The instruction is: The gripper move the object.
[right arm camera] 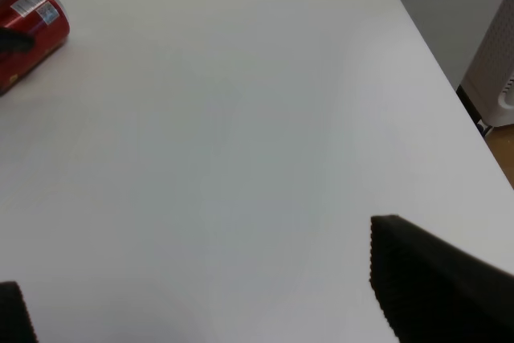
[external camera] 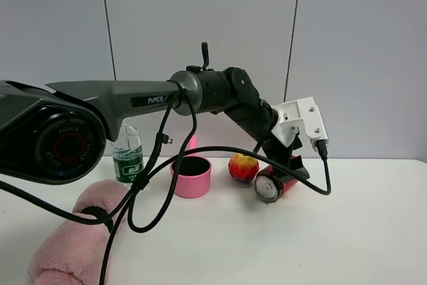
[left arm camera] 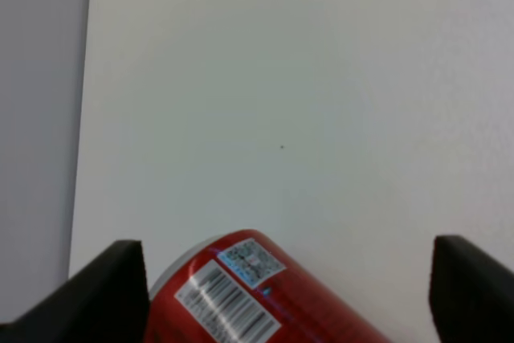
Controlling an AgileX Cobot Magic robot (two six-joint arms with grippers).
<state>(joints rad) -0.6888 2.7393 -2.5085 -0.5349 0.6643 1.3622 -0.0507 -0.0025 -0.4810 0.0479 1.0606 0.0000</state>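
The red can is tilted on its side on the white table, with its silver top toward the exterior camera. My left gripper, at the end of the black arm that reaches across from the left, is part open at the can. In the left wrist view the can lies slanted between the two black fingers of the gripper. In the right wrist view the can is far off, with a black finger across it. My right gripper is open and empty above bare table.
A pink cup and a red-yellow ball stand just left of the can. A clear bottle with a green label is farther left. A pink plush roll lies at the front left. The table's right edge shows in the right wrist view.
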